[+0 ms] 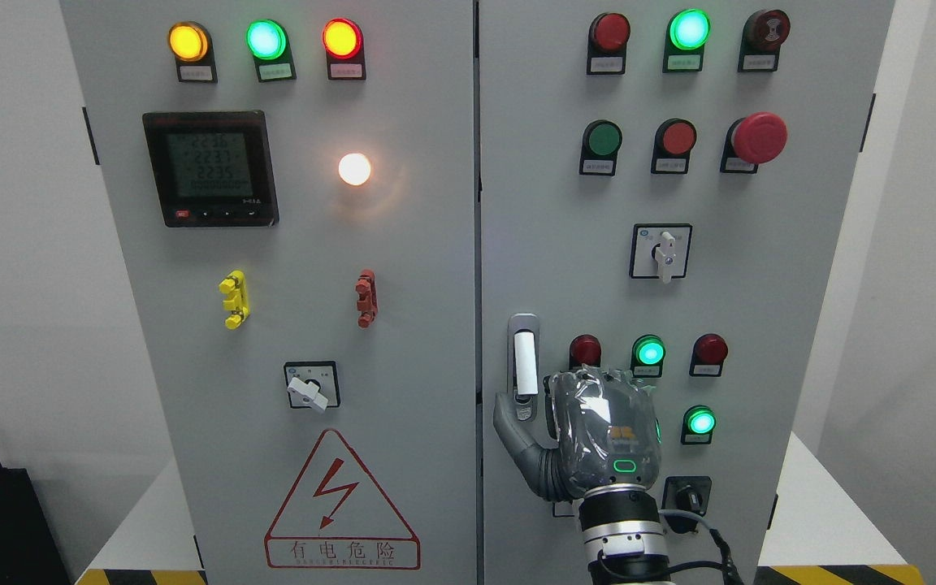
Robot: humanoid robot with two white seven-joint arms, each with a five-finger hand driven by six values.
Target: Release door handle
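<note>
The door handle [523, 364] is a grey plate with a white upright lever, set at the left edge of the cabinet's right door [565, 244]. My right hand [565, 398] comes up from the bottom edge and shows its back, just right of the handle and below its middle. Its thumb [513, 431] is spread to the left and reaches up beside the handle's lower end. The fingers [598, 379] point toward the panel and are not wrapped round the lever. The hand holds nothing. Both doors look closed. My left hand is out of view.
Close around the hand are a red lamp [585, 350], green lamps [648, 353] and a key switch [686, 494]. A rotary switch [661, 252] sits above. The left door [289, 284] carries a meter, lamps and a warning triangle [341, 504].
</note>
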